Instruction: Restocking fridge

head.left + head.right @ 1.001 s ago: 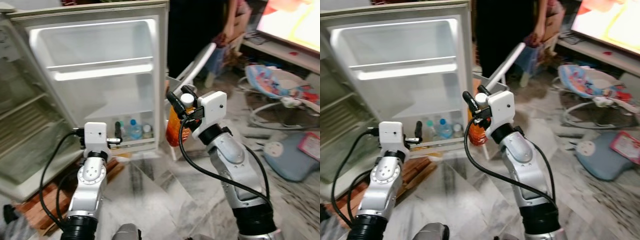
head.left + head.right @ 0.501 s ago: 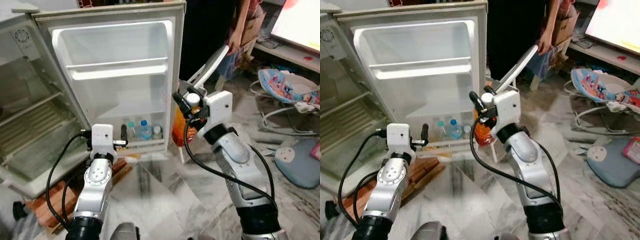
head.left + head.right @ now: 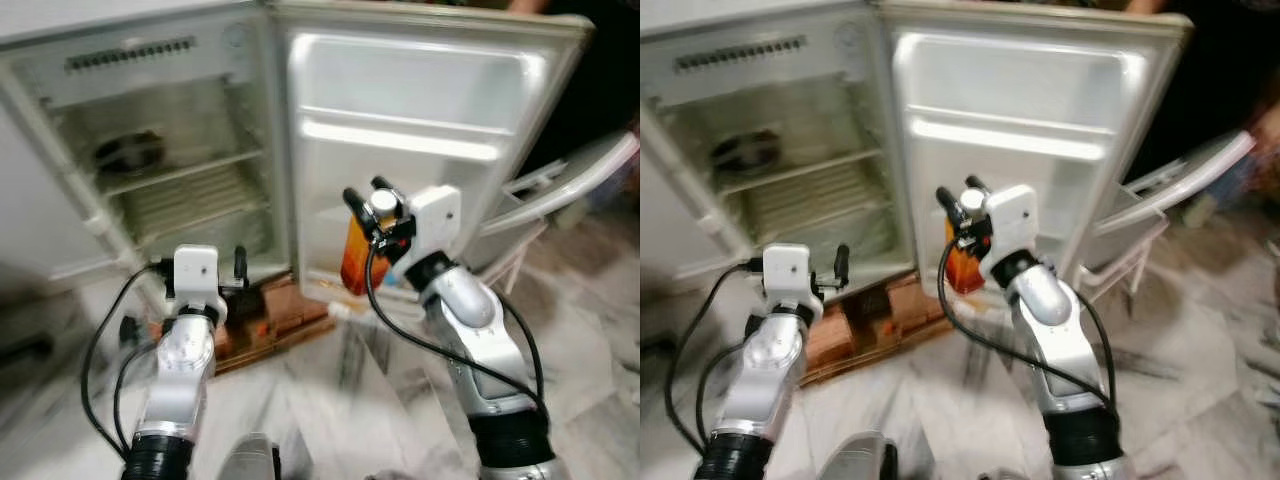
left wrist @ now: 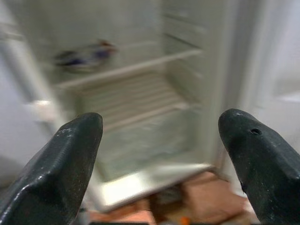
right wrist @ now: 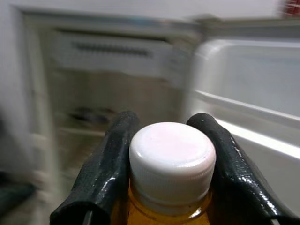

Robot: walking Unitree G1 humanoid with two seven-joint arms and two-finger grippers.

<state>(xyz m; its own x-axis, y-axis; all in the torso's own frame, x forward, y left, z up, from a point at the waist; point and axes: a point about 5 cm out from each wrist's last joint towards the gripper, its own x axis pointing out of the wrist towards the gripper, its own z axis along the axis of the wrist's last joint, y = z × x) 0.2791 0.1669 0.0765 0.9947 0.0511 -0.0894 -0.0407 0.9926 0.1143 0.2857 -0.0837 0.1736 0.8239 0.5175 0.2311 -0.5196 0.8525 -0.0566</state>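
The fridge (image 3: 180, 190) stands open with wire shelves inside, and its white door (image 3: 420, 110) is swung wide to the right. An orange bottle (image 3: 357, 258) with a white cap (image 5: 172, 152) hangs in front of the door's lower part. My right gripper (image 3: 367, 197) is shut on the bottle's neck, a black finger (image 5: 105, 168) on each side of the cap. My left gripper (image 4: 161, 119) is open and holds nothing. It is raised at the left (image 3: 238, 268), facing the fridge's lower shelves.
Wooden boards (image 3: 270, 312) lie under the fridge's front. A white chair stands to the right of the door, with a person in dark clothes (image 3: 610, 90) behind it. A dark blurred object (image 4: 84, 56) lies on an upper fridge shelf. The floor is marble.
The camera has swung left, so the fridge interior now faces me and the room at the right has left the frame. The right gripper still holds the bottle; both arms keep their pose.
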